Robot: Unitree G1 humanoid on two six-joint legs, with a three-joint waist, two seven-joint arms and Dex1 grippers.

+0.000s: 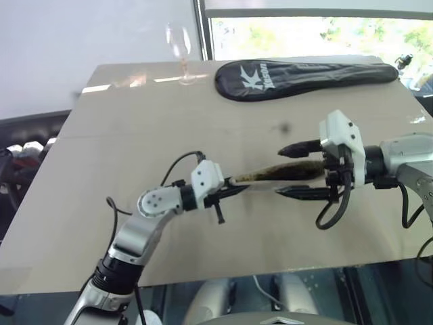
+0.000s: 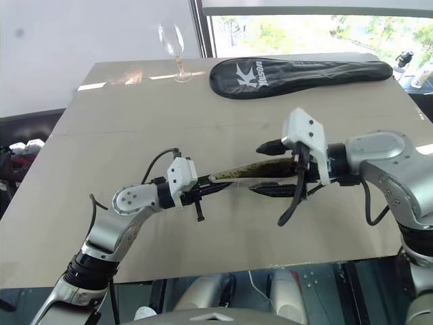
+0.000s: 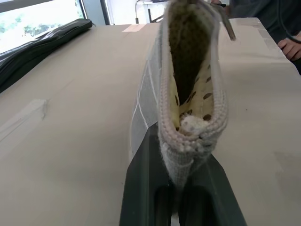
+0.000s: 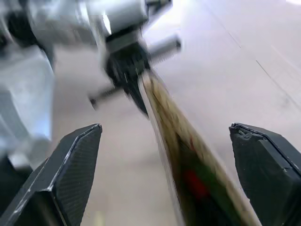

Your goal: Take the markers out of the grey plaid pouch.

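The grey plaid pouch (image 1: 281, 172) hangs level above the table, mouth up, showing its dotted yellowish lining (image 3: 197, 94). My left gripper (image 1: 233, 193) is shut on one end of it, the fabric pinched between both fingers (image 3: 141, 188). Around the pouch's other end my right gripper (image 1: 279, 170) stands open, one finger above and one below, not touching it. In the right wrist view the pouch (image 4: 162, 117) runs between the spread fingertips (image 4: 70, 174). A red patch of the markers (image 4: 194, 182) shows inside its mouth; the rest of them is hidden.
A long black racket cover (image 1: 304, 76) lies at the far right of the beige table (image 1: 135, 135). A wine glass (image 1: 181, 51) stands at the far edge. A person's hand (image 3: 289, 47) rests at the table's side. The table's front edge is just below my arms.
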